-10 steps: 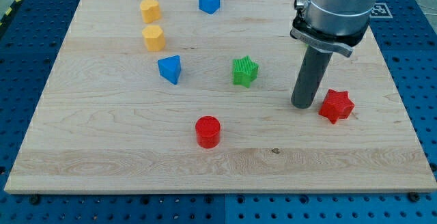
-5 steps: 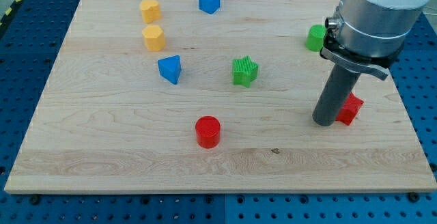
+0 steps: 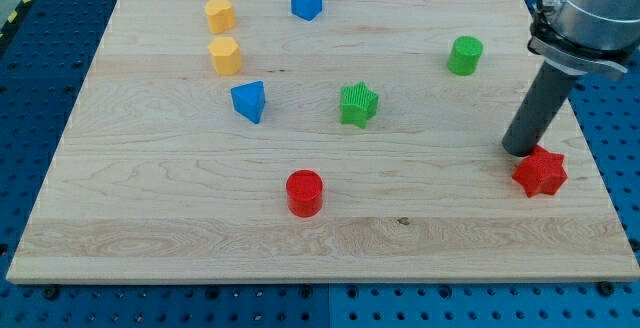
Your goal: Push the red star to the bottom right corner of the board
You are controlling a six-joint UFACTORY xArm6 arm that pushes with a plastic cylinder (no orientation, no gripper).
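Observation:
The red star (image 3: 541, 173) lies on the wooden board (image 3: 180, 218) near its right edge, a little below mid-height. My tip (image 3: 519, 152) stands right at the star's upper left, touching or nearly touching it. The dark rod rises from there to the arm's grey body at the view's top right.
A red cylinder (image 3: 304, 193) sits lower centre. A green star (image 3: 358, 104) is at centre, a green cylinder (image 3: 464, 55) upper right. A blue wedge (image 3: 249, 101), a blue block (image 3: 306, 0) and two orange blocks (image 3: 220, 14) (image 3: 226, 56) are upper left.
My tip has moved to the view's right and the red star has slid right and slightly down with it. The green cylinder, hidden before, now shows.

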